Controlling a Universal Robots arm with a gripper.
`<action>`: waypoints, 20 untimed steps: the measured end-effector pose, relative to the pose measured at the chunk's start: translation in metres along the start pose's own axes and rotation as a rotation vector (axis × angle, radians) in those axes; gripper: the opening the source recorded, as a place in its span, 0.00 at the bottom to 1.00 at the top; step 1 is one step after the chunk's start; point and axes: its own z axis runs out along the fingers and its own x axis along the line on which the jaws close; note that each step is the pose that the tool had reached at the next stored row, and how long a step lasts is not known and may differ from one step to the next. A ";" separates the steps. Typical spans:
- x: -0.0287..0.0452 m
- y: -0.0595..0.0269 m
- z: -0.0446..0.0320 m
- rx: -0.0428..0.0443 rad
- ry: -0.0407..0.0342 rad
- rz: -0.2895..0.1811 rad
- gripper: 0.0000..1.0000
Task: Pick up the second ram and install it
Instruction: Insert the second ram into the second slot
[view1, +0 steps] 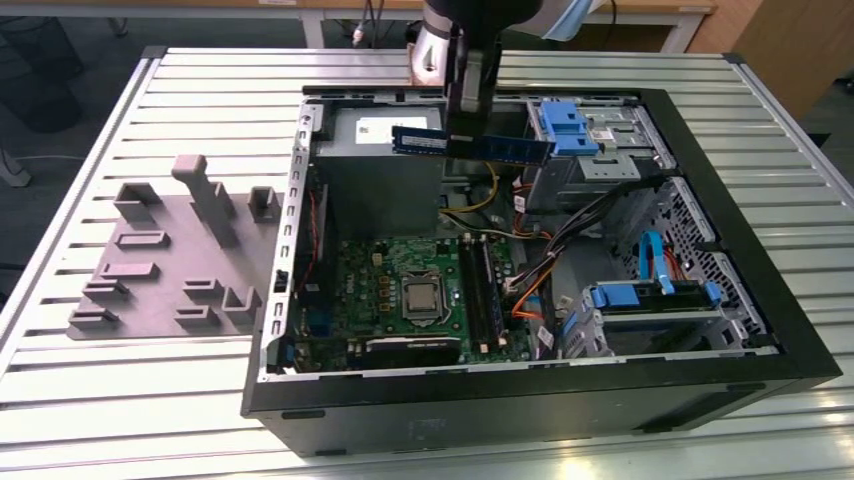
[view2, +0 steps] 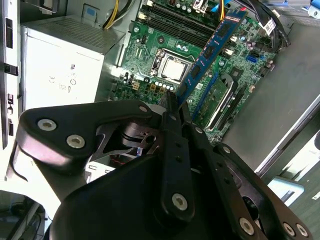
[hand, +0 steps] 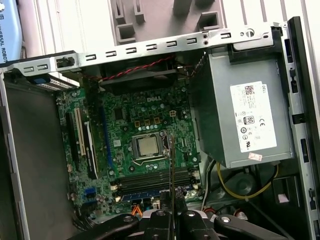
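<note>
A: Exterior view, quick?
B: The second ram (view1: 521, 149) is gripped near its middle by the gripper (view1: 469, 140), with the jaws pinched narrow on it. It is held level, up over the far part of the open computer case (view1: 747, 330), beside the power supply (view1: 374, 170). The grey holder tray (view1: 160, 260) is well apart, on the exterior view's left.
A: Second wrist view?
B: The ram (view2: 212, 52) is seen running out from the gripper (view2: 172, 107), clamped on both faces. It is held over the motherboard (view2: 150, 60) and touches nothing.
A: First wrist view?
B: The ram (hand: 171, 165) is seen edge-on, rising from the gripper (hand: 171, 215) over the memory slots (hand: 150, 181). It is turned across them, not along them.
A: Progress?
B: Pickup is judged done and the stick is carried inside the case outline. Installing is not done, as no slot has been entered (whether the first stick is seated cannot be told).
</note>
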 end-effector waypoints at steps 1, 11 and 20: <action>0.0000 0.0000 0.0000 0.0000 0.0000 0.003 0.14; 0.0000 0.0000 0.0007 0.0001 -0.0002 0.027 0.14; 0.0000 0.0000 0.0011 0.0002 -0.0003 0.050 0.14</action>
